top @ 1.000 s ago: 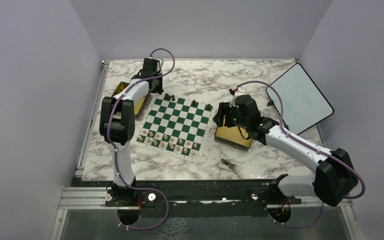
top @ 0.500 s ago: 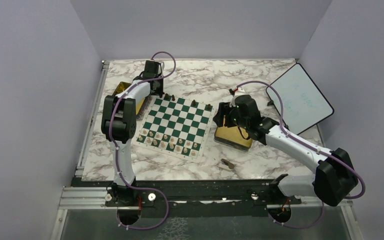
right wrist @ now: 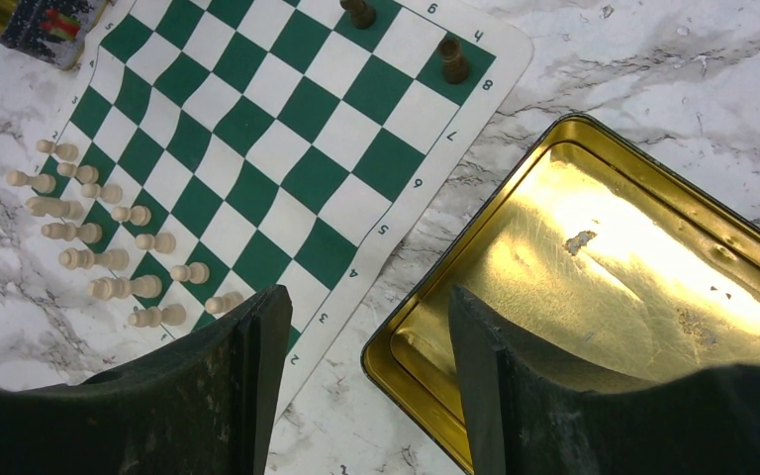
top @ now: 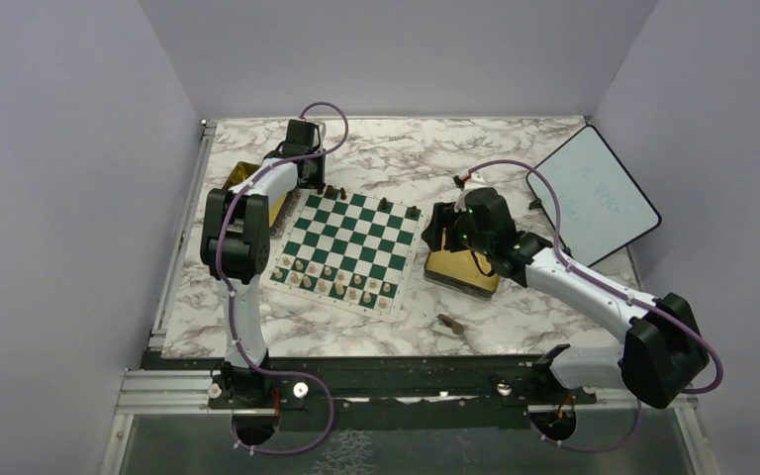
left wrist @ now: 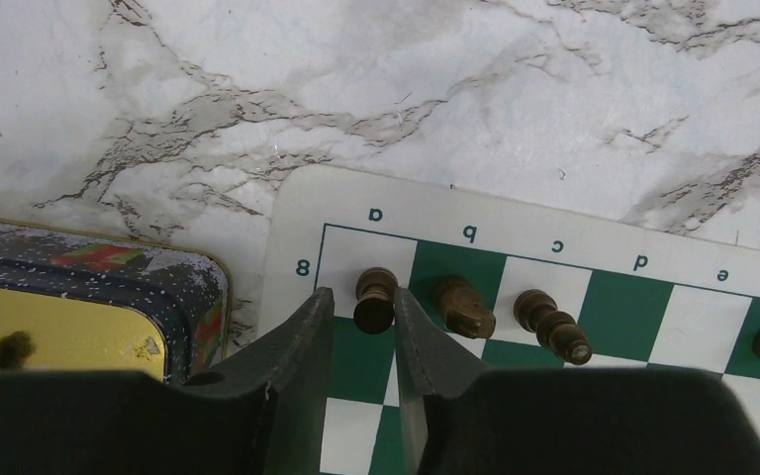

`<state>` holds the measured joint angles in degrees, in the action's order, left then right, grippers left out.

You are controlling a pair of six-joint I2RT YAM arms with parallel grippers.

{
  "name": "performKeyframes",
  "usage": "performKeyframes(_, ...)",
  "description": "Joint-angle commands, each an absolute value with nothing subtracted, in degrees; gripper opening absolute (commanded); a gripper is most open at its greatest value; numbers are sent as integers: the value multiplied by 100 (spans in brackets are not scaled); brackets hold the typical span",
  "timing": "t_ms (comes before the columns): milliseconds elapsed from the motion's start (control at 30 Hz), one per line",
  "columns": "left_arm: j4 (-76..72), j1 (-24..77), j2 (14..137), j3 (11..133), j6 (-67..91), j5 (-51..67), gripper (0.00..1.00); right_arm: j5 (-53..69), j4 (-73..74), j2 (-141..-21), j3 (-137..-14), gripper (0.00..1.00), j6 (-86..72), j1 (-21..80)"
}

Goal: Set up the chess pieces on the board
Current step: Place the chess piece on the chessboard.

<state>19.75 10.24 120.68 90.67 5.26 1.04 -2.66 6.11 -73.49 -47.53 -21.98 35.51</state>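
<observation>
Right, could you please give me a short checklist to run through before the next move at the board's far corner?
1. Dark piece on a8 upright inside its square: ok.
2. Left pincer clear of that piece: cannot tell; a gap shows on one side, the other finger looks to be touching.
3. Neighbouring piece on b8 apart from the fingers: ok, but close.
4. Right pincer open and empty above the gold tin: ok.
5. All dark pieces on the board: not ok; dark pieces still lie in the left gold tin.
</observation>
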Motion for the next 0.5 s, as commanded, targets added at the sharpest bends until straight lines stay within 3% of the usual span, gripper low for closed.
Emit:
performKeyframes(0, 1948, 1055, 12015, 9112, 440, 79, 31, -274, 588, -7339, -4836, 65, -2101, 3520)
performKeyframes(467, 2037, 1055, 11298, 9245, 628, 42, 37, -211, 571, -7280, -4775, 65, -2077, 3523)
